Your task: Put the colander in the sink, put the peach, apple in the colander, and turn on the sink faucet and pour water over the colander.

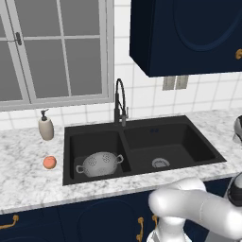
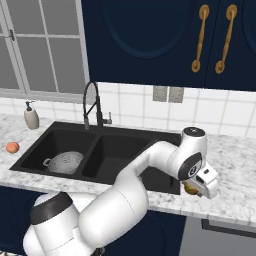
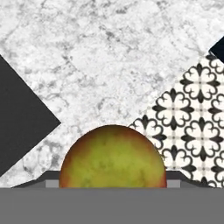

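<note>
My gripper (image 2: 196,188) hangs over the marble counter just right of the sink (image 2: 120,131), shut on the yellow-green apple (image 2: 190,188). In the hand view the apple (image 3: 113,157) sits between the finger tips, with counter and patterned floor below it. The silver colander (image 1: 100,164) stands in the left basin of the black sink (image 1: 189,142), also seen as the colander (image 2: 66,162) from the right. The orange-pink peach (image 1: 49,162) lies on the counter left of the sink, the peach (image 2: 12,147) at the far left. The black faucet (image 1: 120,101) rises behind the divider; no water runs.
A beige soap dispenser (image 1: 46,126) stands at the back left by the window. A dark blue wall cabinet (image 1: 189,33) hangs above the right basin. The counter's front edge lies close under the hand, with floor tiles (image 3: 192,109) beyond it.
</note>
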{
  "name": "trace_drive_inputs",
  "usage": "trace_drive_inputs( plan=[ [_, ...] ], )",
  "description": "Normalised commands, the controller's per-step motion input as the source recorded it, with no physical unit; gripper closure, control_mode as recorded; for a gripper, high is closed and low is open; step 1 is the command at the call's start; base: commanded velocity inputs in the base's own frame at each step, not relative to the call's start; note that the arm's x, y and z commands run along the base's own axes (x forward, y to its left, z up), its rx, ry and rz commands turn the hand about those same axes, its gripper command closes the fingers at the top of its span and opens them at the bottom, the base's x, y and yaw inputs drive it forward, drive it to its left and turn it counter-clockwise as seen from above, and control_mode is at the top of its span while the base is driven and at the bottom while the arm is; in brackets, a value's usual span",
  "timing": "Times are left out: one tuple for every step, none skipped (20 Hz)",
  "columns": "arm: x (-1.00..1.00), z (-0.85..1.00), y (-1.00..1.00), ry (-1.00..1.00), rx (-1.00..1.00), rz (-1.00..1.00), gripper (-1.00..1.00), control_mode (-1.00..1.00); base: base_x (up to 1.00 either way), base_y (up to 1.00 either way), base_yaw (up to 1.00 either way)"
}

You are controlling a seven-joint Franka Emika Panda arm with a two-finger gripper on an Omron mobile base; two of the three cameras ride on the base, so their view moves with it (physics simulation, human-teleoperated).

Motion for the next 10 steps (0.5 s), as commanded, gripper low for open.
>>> trace_drive_inputs(
  plan=[
    [-0.25, 0.15, 0.75, 0.00, 0.10, 0.00, 1.00, -1.00, 0.00, 0.00, 0.00],
    [-0.15, 0.12, 0.84, 0.00, 0.09, 0.00, 1.00, -1.00, 0.00, 0.00, 0.00],
    [-0.06, 0.12, 0.86, 0.00, 0.08, 0.00, 1.00, -1.00, 0.00, 0.00, 0.00],
    [0.00, 0.13, 0.91, 0.00, 0.08, 0.00, 1.00, -1.00, 0.00, 0.00, 0.00],
    [0.00, 0.12, 0.99, 0.00, 0.06, 0.00, 1.00, -1.00, 0.00, 0.00, 0.00],
    [0.00, 0.11, 1.00, 0.00, 0.05, 0.00, 1.00, -1.00, 0.00, 0.00, 0.00],
    [0.00, 0.08, 1.00, 0.00, 0.04, 0.00, 1.00, -1.00, 0.00, 0.00, 0.00],
    [0.00, 0.09, 1.00, 0.01, 0.04, 0.00, 1.00, -1.00, 0.00, 0.00, 0.00],
    [0.00, 0.12, 1.00, 0.06, 0.04, 0.01, 1.00, -1.00, 0.00, 0.00, 0.00],
    [0.00, 0.12, 1.00, 0.09, 0.05, 0.03, 1.00, -1.00, 0.00, 0.00, 0.00]
  ],
)
